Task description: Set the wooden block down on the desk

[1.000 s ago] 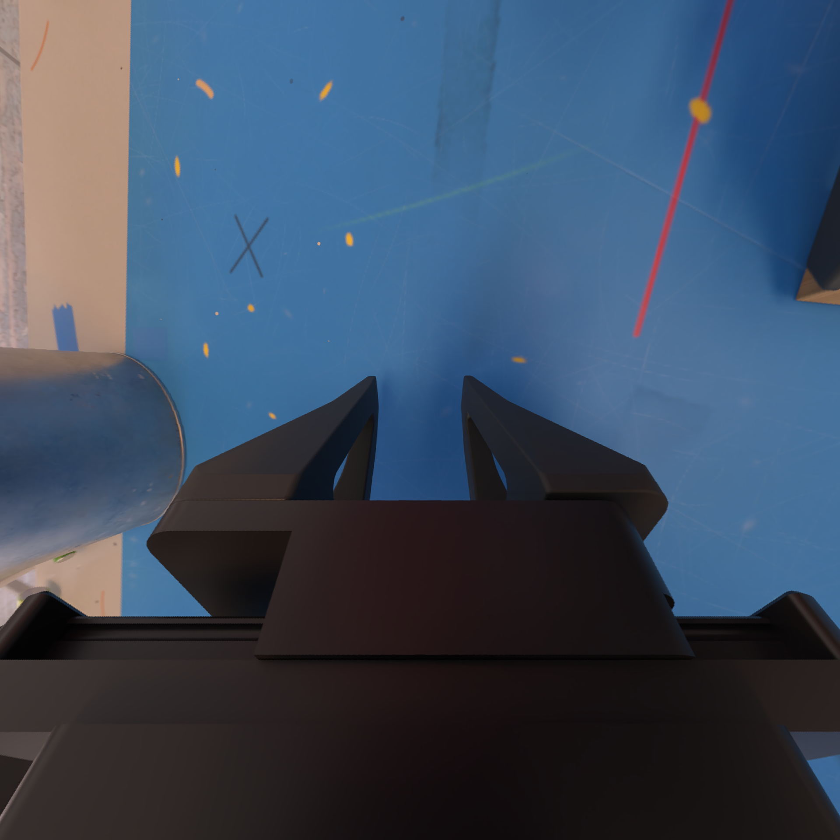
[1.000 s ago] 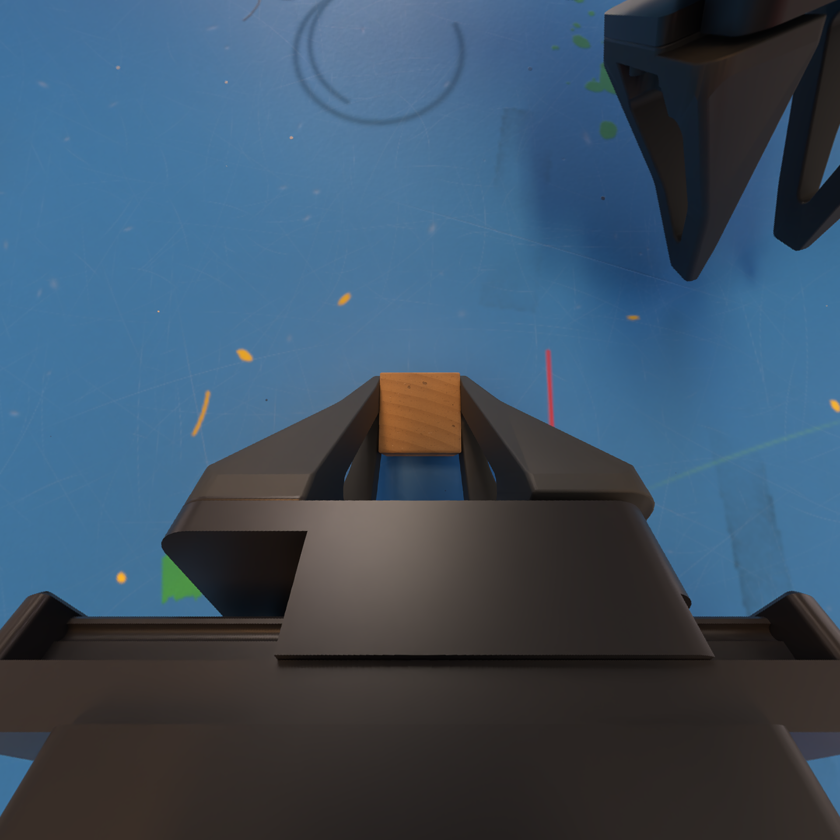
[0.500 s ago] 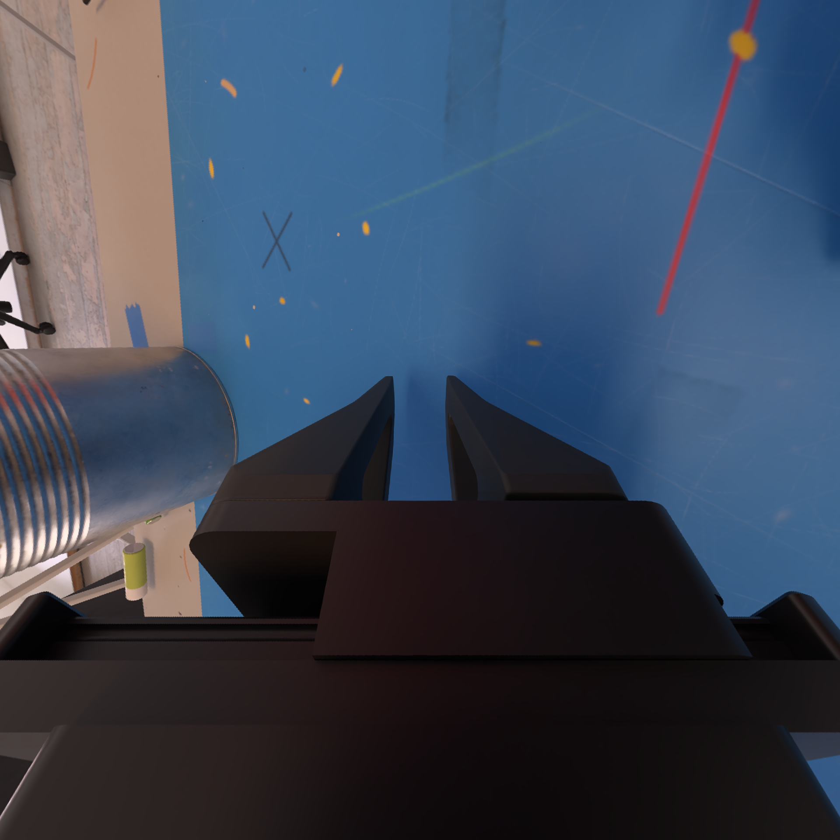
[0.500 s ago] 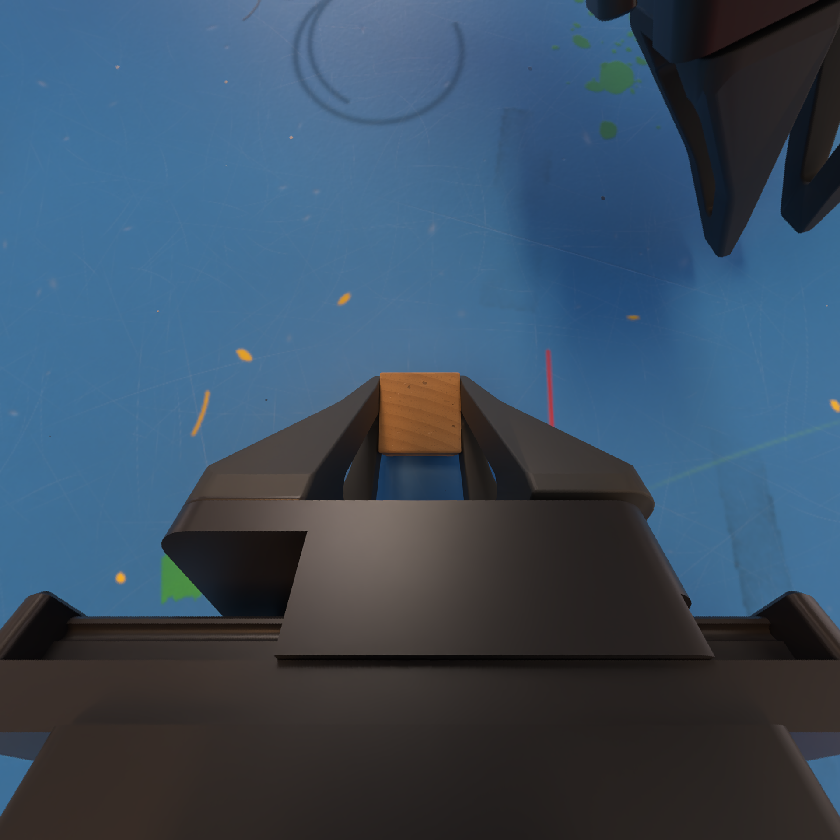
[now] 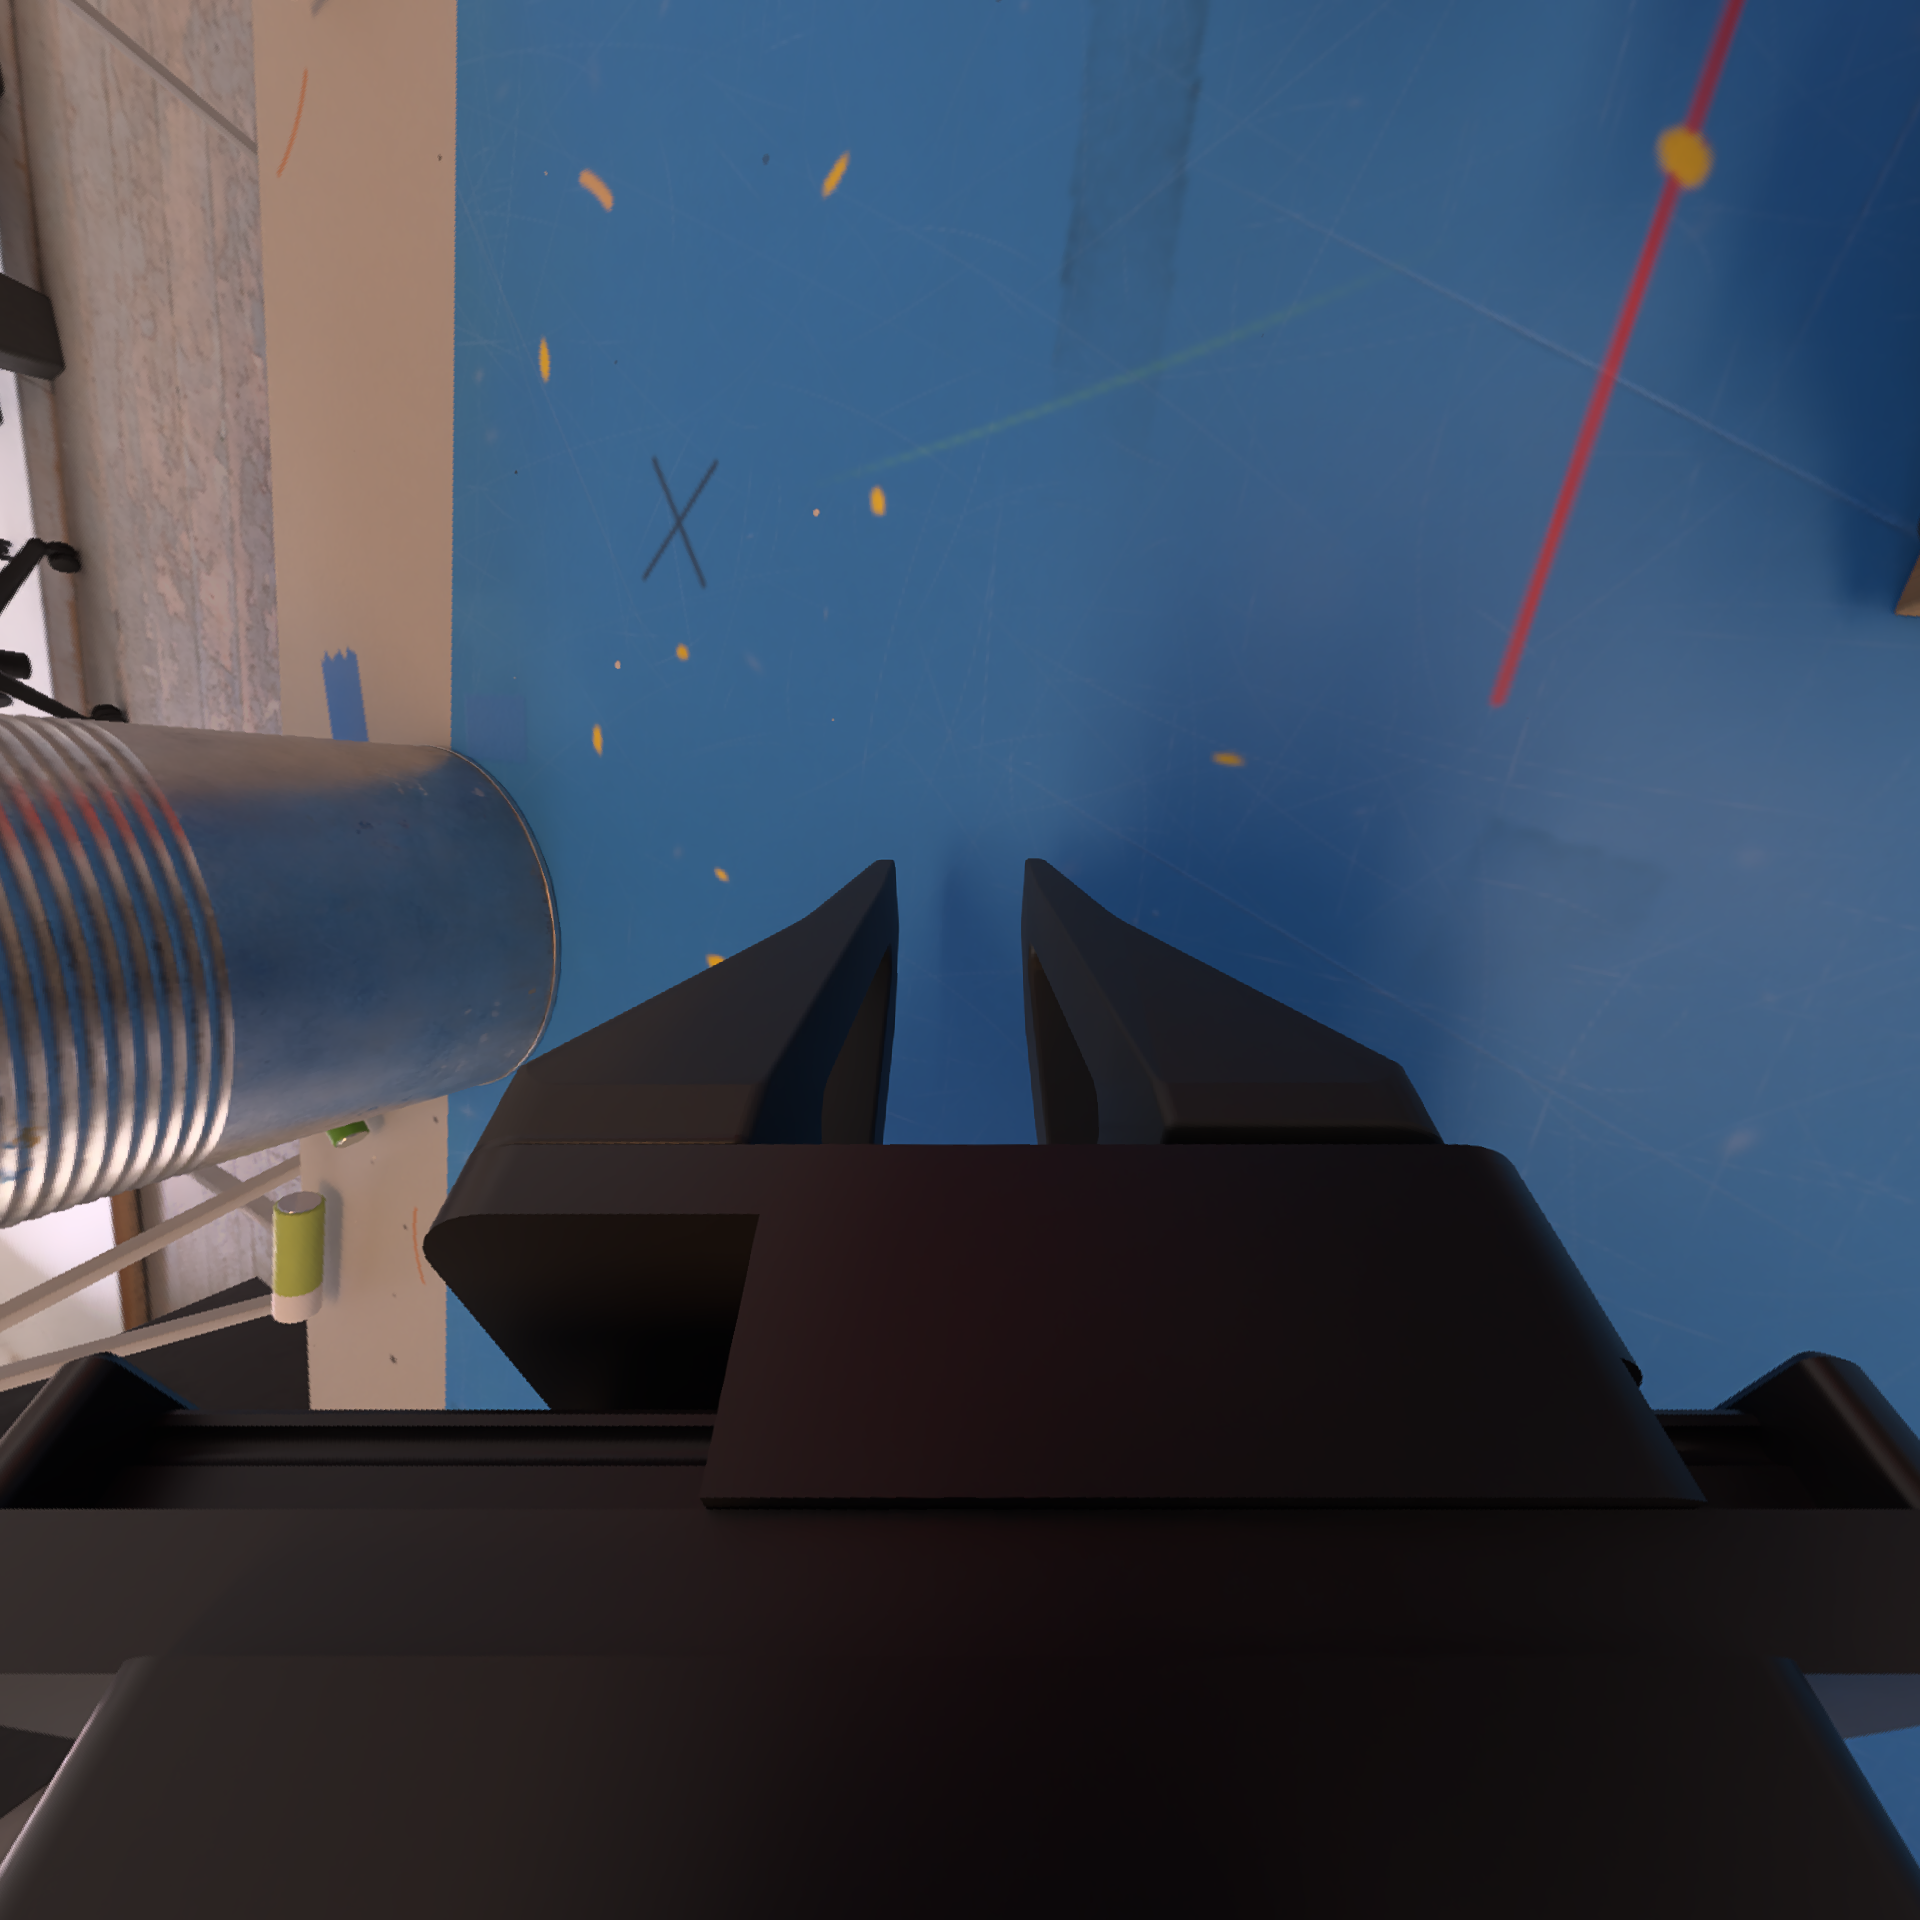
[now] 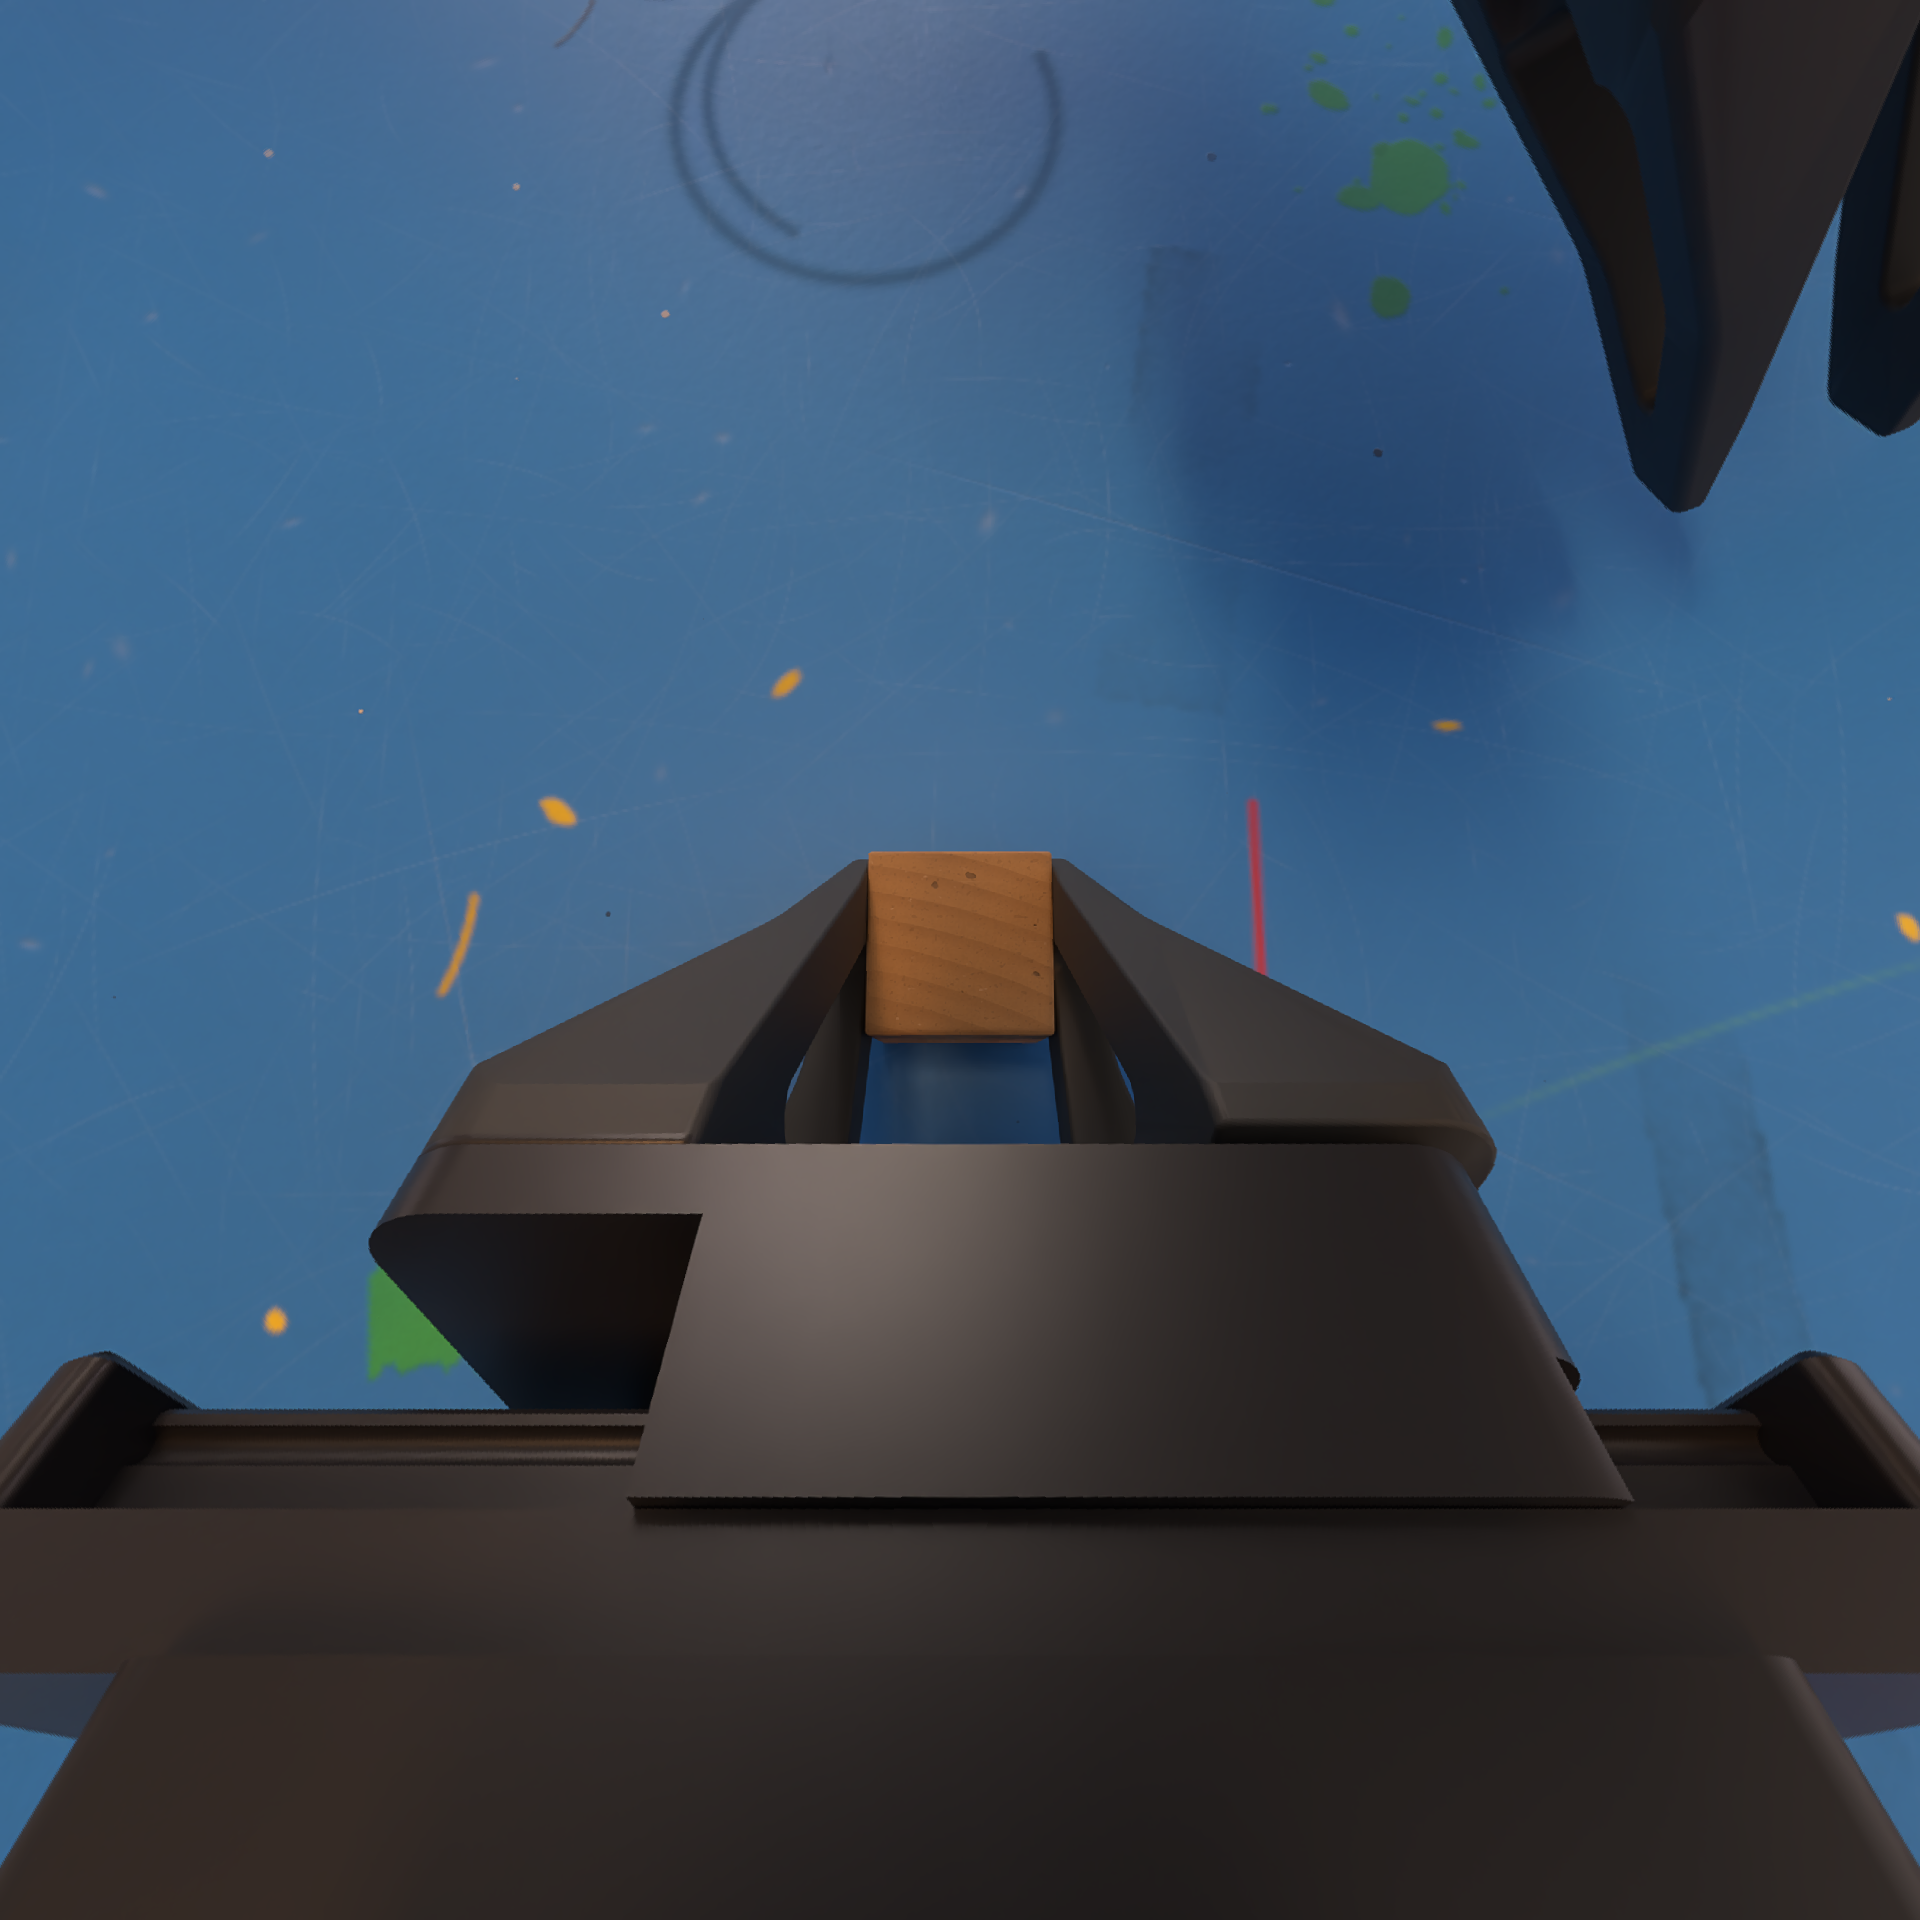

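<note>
The wooden block [image 6: 959,943] is a small orange-brown cube clamped between the fingertips of my right gripper [image 6: 959,945], above the blue desk mat [image 6: 520,520]. My left gripper [image 5: 959,904] is empty, its jaws a narrow gap apart, and it hangs over the blue mat [image 5: 1143,520]. It also shows in the right wrist view [image 6: 1779,468] at the top right, apart from the block. A small tan corner [image 5: 1910,603] shows at the right edge of the left wrist view; I cannot tell what it is.
A ribbed metal can [image 5: 312,966] stands close to the left of my left gripper. Beyond the mat's left edge is a tan desk strip [image 5: 353,416] with a small yellow-green cylinder [image 5: 299,1257]. The mat carries paint marks and a red line [image 5: 1590,416].
My left gripper's jaws have narrowed and it has drawn away toward the top right of the right wrist view. The right gripper and the block have not moved.
</note>
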Tool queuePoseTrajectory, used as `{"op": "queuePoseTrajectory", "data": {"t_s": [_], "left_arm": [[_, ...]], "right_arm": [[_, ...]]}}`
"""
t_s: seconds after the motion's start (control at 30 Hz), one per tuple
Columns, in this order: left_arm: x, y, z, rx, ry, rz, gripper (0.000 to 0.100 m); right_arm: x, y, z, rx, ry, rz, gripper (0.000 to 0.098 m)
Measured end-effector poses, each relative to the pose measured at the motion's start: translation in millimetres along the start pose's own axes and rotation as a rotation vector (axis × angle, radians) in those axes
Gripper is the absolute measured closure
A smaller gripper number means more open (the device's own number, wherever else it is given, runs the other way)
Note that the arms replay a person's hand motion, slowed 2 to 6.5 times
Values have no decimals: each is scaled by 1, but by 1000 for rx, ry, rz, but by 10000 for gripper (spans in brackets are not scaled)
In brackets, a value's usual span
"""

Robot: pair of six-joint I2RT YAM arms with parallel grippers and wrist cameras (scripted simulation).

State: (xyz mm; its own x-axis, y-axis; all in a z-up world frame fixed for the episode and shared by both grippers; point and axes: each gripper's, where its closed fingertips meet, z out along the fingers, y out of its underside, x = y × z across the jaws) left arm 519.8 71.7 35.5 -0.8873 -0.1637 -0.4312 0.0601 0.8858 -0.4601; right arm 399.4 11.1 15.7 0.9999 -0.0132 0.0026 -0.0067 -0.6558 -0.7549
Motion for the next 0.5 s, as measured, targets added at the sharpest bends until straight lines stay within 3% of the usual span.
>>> {"op": "queuePoseTrajectory", "data": {"t_s": [0.1,0.27,0.5], "left_arm": [[0,0,-1,12,8,-18,806],[-1,0,-2,20,10,-28,912],[-8,3,-6,-8,-28,-20,912]], "right_arm": [[0,0,0,0,0,0,709],[0,0,0,0,0,0,709],[0,0,0,0,0,0,709]]}}
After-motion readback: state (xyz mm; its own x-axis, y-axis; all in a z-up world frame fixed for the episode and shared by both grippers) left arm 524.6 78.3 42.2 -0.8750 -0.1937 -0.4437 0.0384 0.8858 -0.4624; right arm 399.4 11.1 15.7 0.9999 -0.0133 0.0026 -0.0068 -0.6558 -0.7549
